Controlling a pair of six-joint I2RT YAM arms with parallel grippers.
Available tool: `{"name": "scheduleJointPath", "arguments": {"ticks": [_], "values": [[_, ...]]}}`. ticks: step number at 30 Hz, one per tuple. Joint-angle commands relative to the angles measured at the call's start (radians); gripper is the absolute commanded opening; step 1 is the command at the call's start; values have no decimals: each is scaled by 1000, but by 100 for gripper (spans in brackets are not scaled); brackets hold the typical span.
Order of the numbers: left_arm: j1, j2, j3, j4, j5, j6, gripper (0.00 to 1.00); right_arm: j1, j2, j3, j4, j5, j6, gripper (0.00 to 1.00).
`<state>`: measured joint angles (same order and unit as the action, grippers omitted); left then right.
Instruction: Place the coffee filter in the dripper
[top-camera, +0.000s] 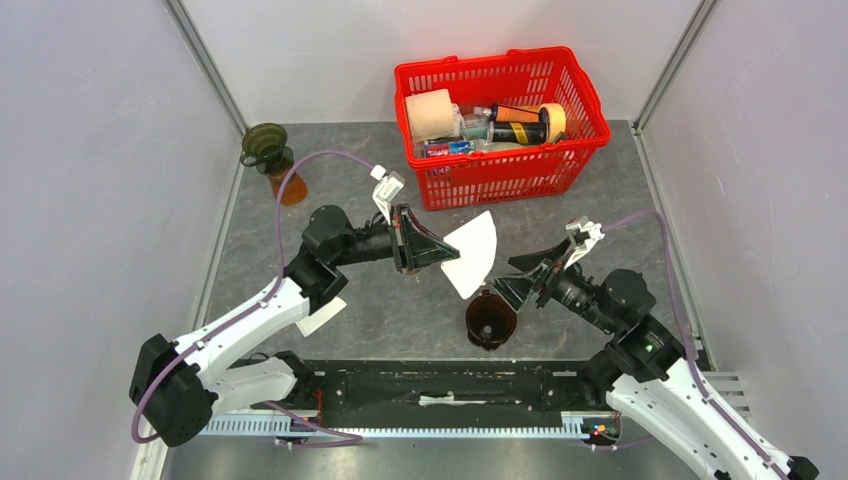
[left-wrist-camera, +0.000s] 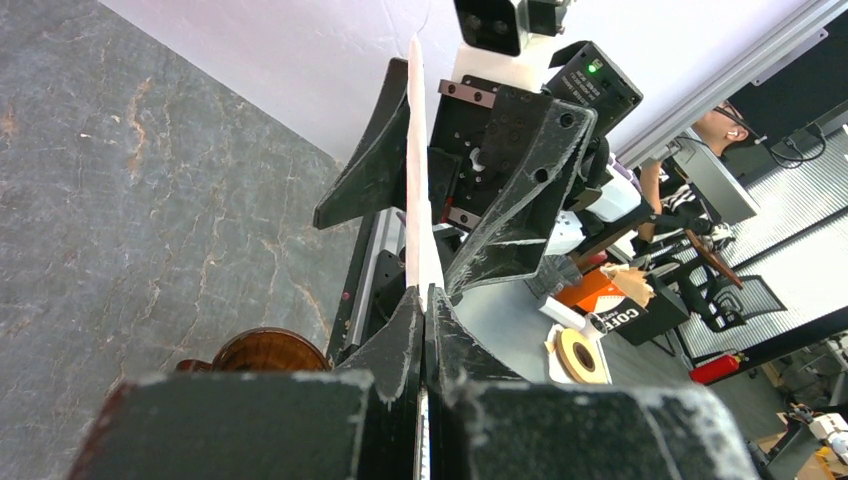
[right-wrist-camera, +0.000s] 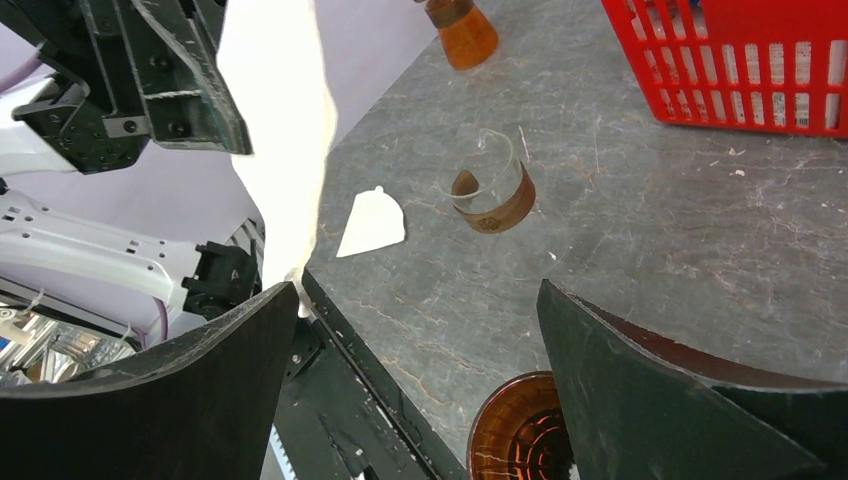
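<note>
My left gripper (top-camera: 448, 252) is shut on the edge of a white fan-shaped coffee filter (top-camera: 472, 256), holding it in the air above and left of the dripper. In the left wrist view the coffee filter (left-wrist-camera: 418, 180) stands edge-on, pinched at the left gripper (left-wrist-camera: 428, 300). The brown dripper (top-camera: 490, 320) stands on the table near the front rail. My right gripper (top-camera: 503, 276) hangs open just above the dripper's right rim, with nothing between its fingers. From the right wrist, the right gripper (right-wrist-camera: 415, 300) has the dripper (right-wrist-camera: 520, 430) below it and the coffee filter (right-wrist-camera: 280, 120) to the upper left.
A red basket (top-camera: 575, 95) of bottles and rolls stands at the back. A green-topped amber flask (top-camera: 272, 155) sits at the back left. A spare filter (top-camera: 320, 316) lies by the left arm. A clear glass with a brown band (right-wrist-camera: 490, 190) stands mid-table.
</note>
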<state>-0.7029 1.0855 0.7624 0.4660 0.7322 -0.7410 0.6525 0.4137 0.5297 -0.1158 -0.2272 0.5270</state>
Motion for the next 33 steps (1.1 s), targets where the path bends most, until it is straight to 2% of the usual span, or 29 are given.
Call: {"name": "scheduleJointPath", "arguments": {"ticks": [1,6,21,33], "values": [[-1,-7,0,59,-8,-28,2,1,38,-10,45,9,0,97],[-1,0,-2,73,-2,-35,2,1,59,-23,108,-2,10,97],[-2,-5,-2,72,1,-32,2,0,17,-10,27,48,-17,97],[-2,15,3,89,17,-46,2,1,29,-10,61,45,-8,97]]}}
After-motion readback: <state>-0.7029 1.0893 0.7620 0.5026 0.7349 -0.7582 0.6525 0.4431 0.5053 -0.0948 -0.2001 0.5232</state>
